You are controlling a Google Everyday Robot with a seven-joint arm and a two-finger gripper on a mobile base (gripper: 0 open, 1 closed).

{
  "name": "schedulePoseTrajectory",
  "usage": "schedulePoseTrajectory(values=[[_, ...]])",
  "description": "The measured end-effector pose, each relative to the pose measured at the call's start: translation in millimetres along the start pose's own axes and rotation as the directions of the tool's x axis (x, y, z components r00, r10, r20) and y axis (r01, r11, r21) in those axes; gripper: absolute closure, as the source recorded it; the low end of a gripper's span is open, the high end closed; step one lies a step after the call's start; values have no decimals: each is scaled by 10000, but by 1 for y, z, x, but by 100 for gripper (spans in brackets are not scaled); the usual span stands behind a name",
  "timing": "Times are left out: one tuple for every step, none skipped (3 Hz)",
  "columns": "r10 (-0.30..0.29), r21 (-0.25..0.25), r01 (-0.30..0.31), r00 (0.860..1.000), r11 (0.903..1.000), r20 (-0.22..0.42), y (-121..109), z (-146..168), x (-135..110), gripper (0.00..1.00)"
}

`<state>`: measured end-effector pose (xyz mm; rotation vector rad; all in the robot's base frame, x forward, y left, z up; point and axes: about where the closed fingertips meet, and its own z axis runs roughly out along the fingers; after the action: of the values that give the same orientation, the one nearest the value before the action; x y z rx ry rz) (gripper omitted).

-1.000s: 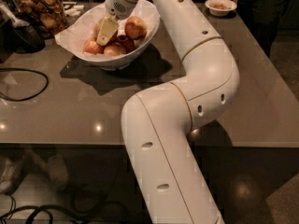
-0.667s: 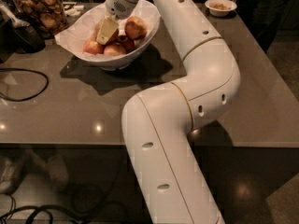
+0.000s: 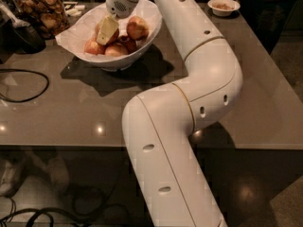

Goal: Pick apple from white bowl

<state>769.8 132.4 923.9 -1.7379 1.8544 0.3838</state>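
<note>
- The pale, cream-tipped gripper [image 3: 107, 30] hangs low inside the large glossy white bowl with the slanted rim [image 3: 113, 61], toward the bowl's 10 o'clock side; from where I stand I cannot tell whether it is open or closed.
- It points down among the fruit, and its tip overlaps a reddish apple behind it; whether it touches that fruit I cannot tell.
- The big round golden-orange apple with a faint red blush [image 3: 137, 27] sits in the bowl at about 3 o'clock of the gripper, just beside it and free of any grip.
- Smaller, redder apples [image 3: 93, 47] lie at 6 to 7 o'clock of the gripper, against the bowl's near wall.
- Crumpled white paper [image 3: 71, 34] lines the bowl and sticks out at its 9 o'clock edge.
- The thick white jointed arm [image 3: 208, 74] comes up from 6 o'clock, bends at the table's edge and reaches back to the bowl.
- The bowl rests on a smooth grey-brown table [image 3: 71, 117].
- A glass jar of brownish pieces [image 3: 40, 13] stands at the bowl's 9 to 10 o'clock.
- A black cable [image 3: 46, 82] loops at 7 o'clock.
- A small white dish with brownish contents [image 3: 223, 4] sits well apart at 2 o'clock.
</note>
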Motion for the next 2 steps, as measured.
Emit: schedulePoseTrajectory(values=[[135,128,-140,9993,9998,360,-1,-13,-7,100],[151,255,-174,9960,9995,885,0,-31,-18,100]])
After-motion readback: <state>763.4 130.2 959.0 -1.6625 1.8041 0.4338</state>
